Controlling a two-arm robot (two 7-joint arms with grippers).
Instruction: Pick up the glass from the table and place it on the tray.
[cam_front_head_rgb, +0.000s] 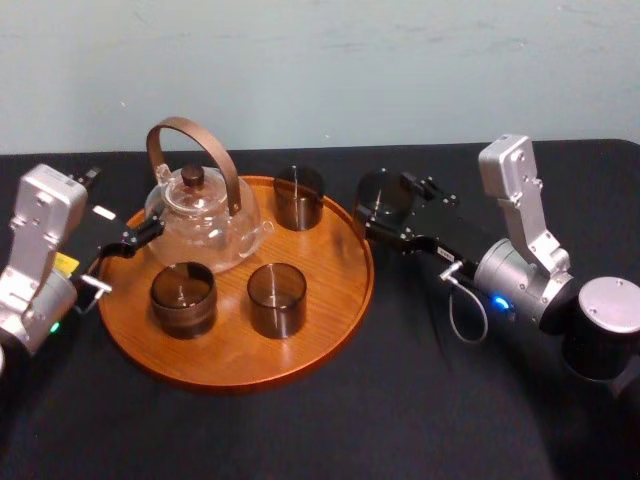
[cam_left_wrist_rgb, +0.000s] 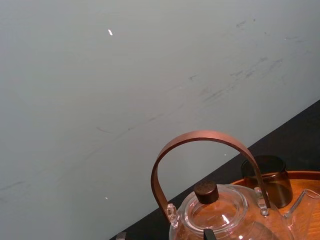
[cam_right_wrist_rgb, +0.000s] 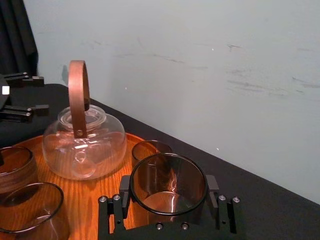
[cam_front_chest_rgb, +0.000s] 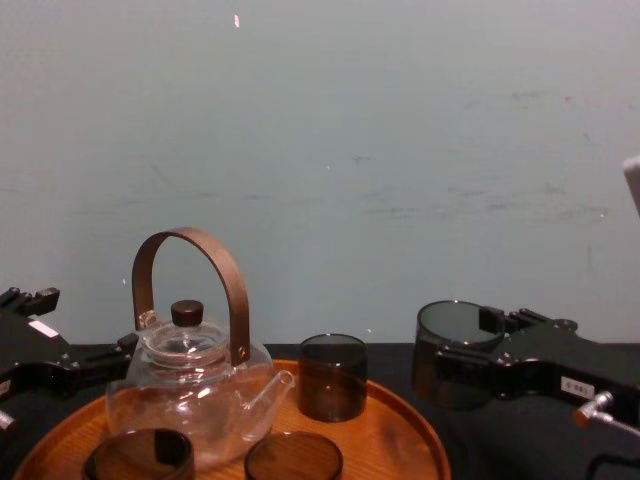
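Observation:
My right gripper (cam_front_head_rgb: 382, 212) is shut on a dark smoked glass (cam_front_head_rgb: 378, 198), one finger on each side of it (cam_right_wrist_rgb: 169, 186). It holds the glass upright at the right rim of the round wooden tray (cam_front_head_rgb: 232, 352), seemingly a little above the black table (cam_front_head_rgb: 420, 400). In the chest view the held glass (cam_front_chest_rgb: 452, 352) sits to the right of the tray (cam_front_chest_rgb: 400, 425). My left gripper (cam_front_head_rgb: 118, 258) rests open at the tray's left edge, beside the teapot, holding nothing.
On the tray stand a glass teapot (cam_front_head_rgb: 205, 215) with a tall brown handle and three more dark glasses: one at the back (cam_front_head_rgb: 298, 197) and two at the front (cam_front_head_rgb: 183, 298) (cam_front_head_rgb: 276, 298). A pale wall rises behind the table.

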